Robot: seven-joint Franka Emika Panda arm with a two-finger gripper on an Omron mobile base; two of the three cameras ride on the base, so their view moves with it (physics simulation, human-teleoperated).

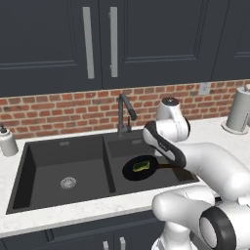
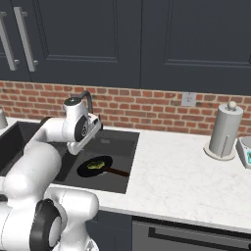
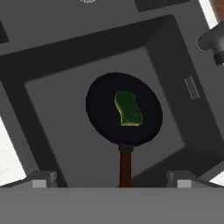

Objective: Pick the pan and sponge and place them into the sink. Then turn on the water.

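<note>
Frying pan (image 3: 124, 108), sponge (image 3: 128, 108) inside: right basin of sink (image 1: 29, 166). Tool (image 3: 111, 178): released, above the handle. Risk: sweeping to faucet (image 1: 125, 113), the arm clips the gooseneck and misses the lever.

A rendered home kitchen. Dark cabinet doors (image 1: 58, 39) with long silver handles fill the top of the frame above a red brick backsplash (image 1: 58, 110). A white marble counter (image 2: 186, 171) holds a black double-basin sink (image 1: 63, 166) with a gooseneck faucet (image 1: 124, 110); a paper towel holder (image 2: 223, 132) stands at right.
</note>
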